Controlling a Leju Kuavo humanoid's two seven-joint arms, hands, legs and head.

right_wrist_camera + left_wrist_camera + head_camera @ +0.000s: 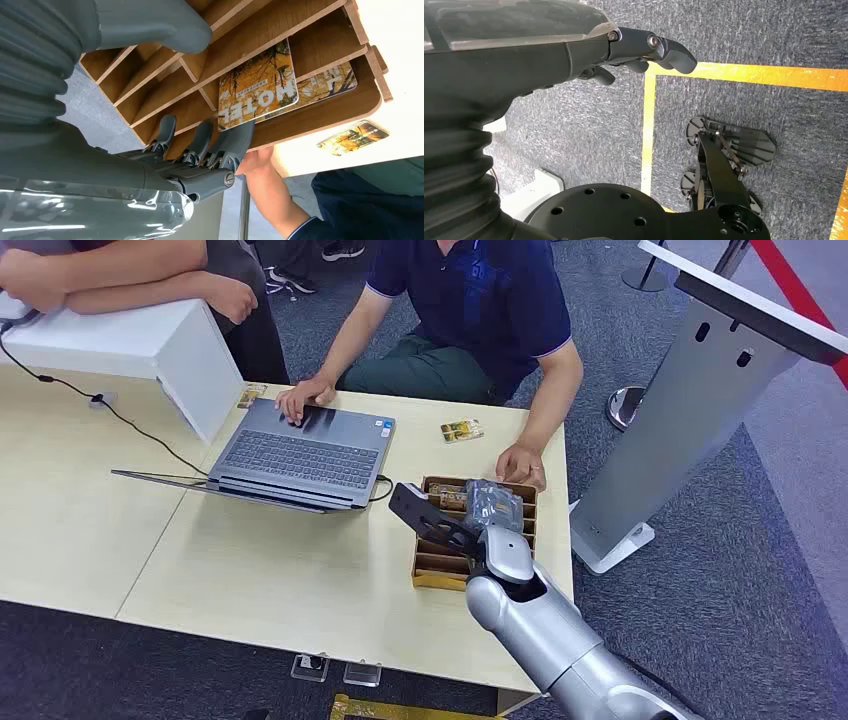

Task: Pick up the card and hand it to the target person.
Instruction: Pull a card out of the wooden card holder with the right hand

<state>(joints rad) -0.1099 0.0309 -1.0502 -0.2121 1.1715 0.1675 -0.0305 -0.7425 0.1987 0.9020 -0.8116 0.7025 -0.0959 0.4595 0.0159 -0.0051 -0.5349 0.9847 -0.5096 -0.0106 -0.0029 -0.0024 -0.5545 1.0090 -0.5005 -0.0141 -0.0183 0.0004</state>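
An orange card printed "HOTEL" (257,87) stands in a slot of the wooden card rack (320,115), with a second card (327,82) in the slot behind it. My right hand (200,150) reaches over the rack (440,570). Its fingers (242,132) are spread at the card's lower edge, and the thumb (165,25) lies over the dividers on the other side. Nothing is gripped. In the head view the right hand (455,525) covers the rack's middle. The person in a dark blue shirt (470,310) sits across the table. My left hand (639,50) hangs over the floor, holding nothing.
The person's hand (522,465) rests by the rack's far corner. A loose card (461,430) lies on the table beyond the rack. An open laptop (300,455) sits left of it, under the person's other hand. A white box (130,340) and a second person's arms are at the far left. A grey kiosk (690,390) stands right of the table.
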